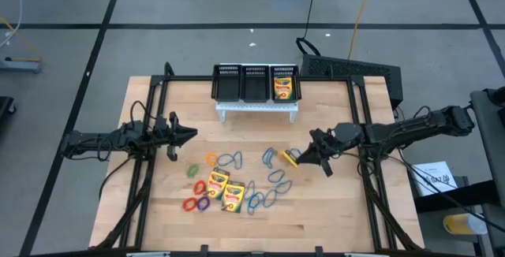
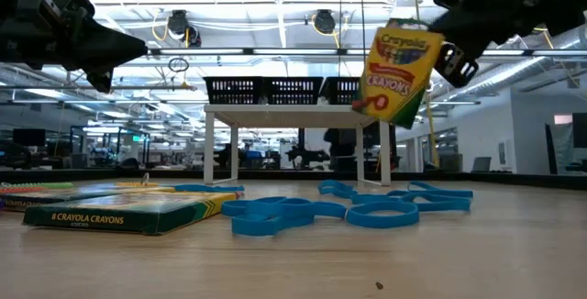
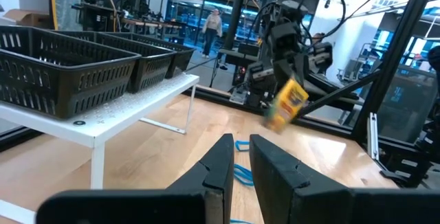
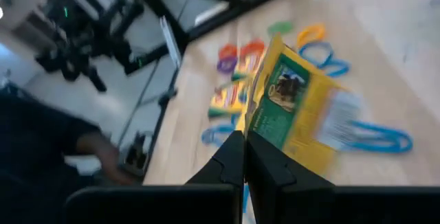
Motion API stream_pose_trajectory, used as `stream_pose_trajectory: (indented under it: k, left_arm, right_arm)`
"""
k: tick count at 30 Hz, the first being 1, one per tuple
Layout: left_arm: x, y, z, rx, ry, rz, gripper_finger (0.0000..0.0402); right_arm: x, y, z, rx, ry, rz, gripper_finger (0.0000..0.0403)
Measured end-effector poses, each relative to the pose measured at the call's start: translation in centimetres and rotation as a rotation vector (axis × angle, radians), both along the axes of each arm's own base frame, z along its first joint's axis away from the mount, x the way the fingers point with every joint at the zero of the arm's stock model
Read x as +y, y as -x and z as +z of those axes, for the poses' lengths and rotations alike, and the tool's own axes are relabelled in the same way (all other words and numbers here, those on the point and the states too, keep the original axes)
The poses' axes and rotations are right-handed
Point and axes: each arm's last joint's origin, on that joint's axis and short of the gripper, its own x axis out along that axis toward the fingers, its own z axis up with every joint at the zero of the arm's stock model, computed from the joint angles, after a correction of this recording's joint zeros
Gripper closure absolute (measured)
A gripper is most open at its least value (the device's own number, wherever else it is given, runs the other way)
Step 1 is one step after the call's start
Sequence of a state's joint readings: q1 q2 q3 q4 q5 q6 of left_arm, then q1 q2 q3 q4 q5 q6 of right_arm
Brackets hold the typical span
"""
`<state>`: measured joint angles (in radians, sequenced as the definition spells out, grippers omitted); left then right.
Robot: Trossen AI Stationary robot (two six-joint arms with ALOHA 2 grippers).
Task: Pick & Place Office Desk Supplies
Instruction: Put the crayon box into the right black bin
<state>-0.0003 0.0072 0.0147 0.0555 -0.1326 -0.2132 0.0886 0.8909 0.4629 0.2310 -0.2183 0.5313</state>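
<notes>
Two crayon boxes (image 1: 224, 191) lie flat on the wooden table (image 1: 331, 217), side by side, in the near left part of the scattered supplies. One more crayon box (image 1: 283, 88) stands in the right compartment of the black mesh organiser (image 1: 241, 82), which sits on a small white stand (image 1: 259, 109) at the far edge. The right gripper (image 1: 304, 158) is clamped on a fourth crayon box (image 2: 396, 71) and holds it tilted in the air, above the blue loops (image 1: 276, 180), clear of the table. Red, orange, green and purple loops (image 1: 197, 203) lie just left of the two flat boxes. The left gripper (image 1: 186, 135) hovers over the left side of the table, well apart from the supplies; its fingers (image 3: 218, 172) stand only a little apart and hold nothing.
</notes>
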Motion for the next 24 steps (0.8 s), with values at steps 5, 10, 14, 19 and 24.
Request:
stream_pose_trajectory:
  k: [5,10,14,19,24]
  left_arm:
    - [0.0,0.0,0.0,0.000,0.000,0.000,0.0346]
    - [0.0,0.0,0.0,0.000,0.000,0.000,0.0346]
    - [0.0,0.0,0.0,0.000,0.000,0.000,0.0346]
    - [0.0,0.0,0.0,0.000,0.000,0.000,0.0346]
    - [0.0,0.0,0.0,0.000,0.000,0.000,0.0346]
  right_arm:
    - [-0.6,-0.3,1.1,-0.115,-0.002,-0.037,0.0403]
    - [-1.2,-0.7,2.9,-0.142,0.020,-0.041,0.0403]
    - [-1.7,-1.0,5.0,-0.103,0.064,-0.054,0.0403]
    - [-2.3,-1.4,8.0,-0.044,0.148,-0.057,0.0403]
    - [-3.2,-1.8,10.2,0.043,0.217,-0.071,0.0403]
